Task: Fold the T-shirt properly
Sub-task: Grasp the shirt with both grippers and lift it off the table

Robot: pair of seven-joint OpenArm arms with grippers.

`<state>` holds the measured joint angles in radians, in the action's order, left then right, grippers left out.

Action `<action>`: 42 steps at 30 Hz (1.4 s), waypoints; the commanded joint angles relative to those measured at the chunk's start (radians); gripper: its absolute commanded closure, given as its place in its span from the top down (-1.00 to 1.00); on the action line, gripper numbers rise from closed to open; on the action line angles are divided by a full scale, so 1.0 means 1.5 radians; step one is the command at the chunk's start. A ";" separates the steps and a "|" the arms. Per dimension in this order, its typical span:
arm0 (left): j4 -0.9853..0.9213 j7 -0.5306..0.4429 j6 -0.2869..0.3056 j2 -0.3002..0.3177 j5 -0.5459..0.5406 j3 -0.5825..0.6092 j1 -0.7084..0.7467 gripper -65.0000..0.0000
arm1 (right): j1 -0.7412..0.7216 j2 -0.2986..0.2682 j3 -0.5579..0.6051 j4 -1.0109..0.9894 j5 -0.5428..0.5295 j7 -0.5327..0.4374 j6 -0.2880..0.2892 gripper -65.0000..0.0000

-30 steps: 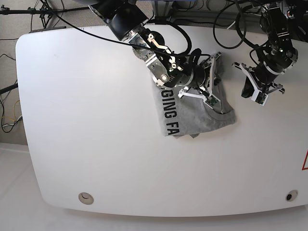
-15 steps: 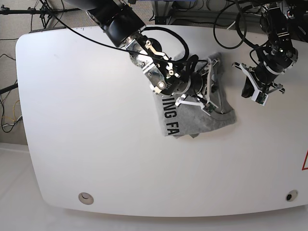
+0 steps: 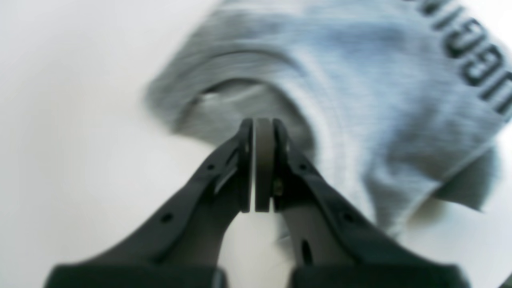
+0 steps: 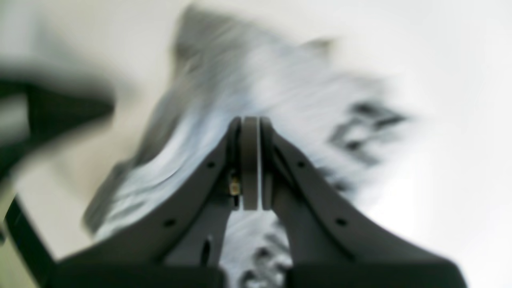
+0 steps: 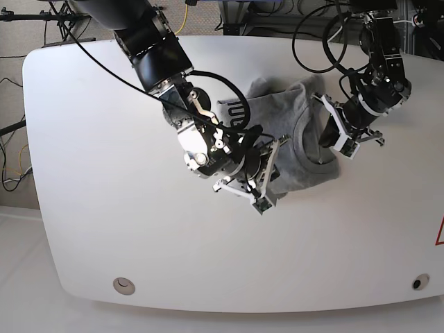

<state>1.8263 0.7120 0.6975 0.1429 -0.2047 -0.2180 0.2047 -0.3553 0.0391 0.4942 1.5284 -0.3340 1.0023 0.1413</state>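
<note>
We look down on a white table (image 5: 125,208) with rounded corners; cables and stand legs crowd the floor beyond its far edge. The T-shirt (image 5: 302,139) lies bunched in a heap nearer the far edge than the near one, right of the middle, its ribbed neck opening turned toward the right edge and a strip of black lettering showing at its far-left part.

Our right gripper (image 5: 266,186) reaches in from the far-left corner and sits over the near-left part of the heap. In its wrist view the jaws are pressed flat together with no cloth between them, the shirt blurred beneath. We cannot tell whether its tips touch the fabric.

Our left gripper (image 5: 331,135) comes from the far-right corner and hangs at the heap's right side, by the collar. Its wrist view shows the jaws likewise pressed together and empty, their tips above the collar's curve, with bare table to one side.
</note>
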 commanded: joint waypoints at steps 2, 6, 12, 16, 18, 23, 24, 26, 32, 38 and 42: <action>0.031 0.007 0.000 -0.026 -0.008 0.019 -0.014 -1.00 | -0.035 0.006 0.001 0.010 -0.007 -0.012 0.006 -1.00; 0.036 0.054 0.000 -0.047 -0.008 0.050 -0.023 -1.00 | -0.054 0.006 0.002 -0.005 -0.007 -0.012 0.006 -1.00; 0.035 0.077 0.000 -0.072 -0.007 0.060 -0.023 -1.00 | -0.103 0.024 0.002 -0.088 -0.007 -0.017 0.007 -1.00; 0.034 0.078 0.000 -0.081 -0.006 0.060 -0.006 -1.00 | -0.128 0.030 0.003 -0.138 -0.007 -0.042 0.007 -1.00; 0.034 0.078 0.000 -0.082 -0.007 0.061 0.004 -1.00 | -0.136 0.030 0.003 -0.158 -0.007 -0.060 0.008 -1.00; 0.014 0.076 0.000 -0.111 -0.006 0.061 0.026 -1.00 | -0.168 0.033 0.003 -0.223 -0.007 -0.098 0.043 -1.00; 0.006 0.076 0.000 -0.113 -0.006 0.061 0.027 -1.00 | -0.172 0.036 0.003 -0.234 -0.007 -0.104 0.048 -1.00; -0.020 0.075 0.000 -0.117 -0.006 0.061 0.027 -1.00 | -0.182 0.040 0.003 -0.267 -0.006 -0.119 0.057 -1.00; -0.064 0.038 0.000 -0.115 -0.006 0.060 0.024 -1.00 | -0.202 0.041 0.005 -0.350 -0.006 -0.161 0.066 -1.00; -0.068 0.027 0.000 -0.114 -0.006 0.060 0.023 -1.00 | -0.203 0.029 0.005 -0.419 -0.005 -0.213 0.092 -1.00; -0.068 0.027 0.000 -0.114 -0.006 0.060 0.013 -1.00 | -0.201 0.025 0.006 -0.457 -0.005 -0.234 0.100 -1.00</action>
<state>1.7107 0.7700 0.6964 -0.0277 -0.1993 -0.1287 0.2436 -0.6247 0.0715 0.5053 0.8539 -0.3367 0.6853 0.2844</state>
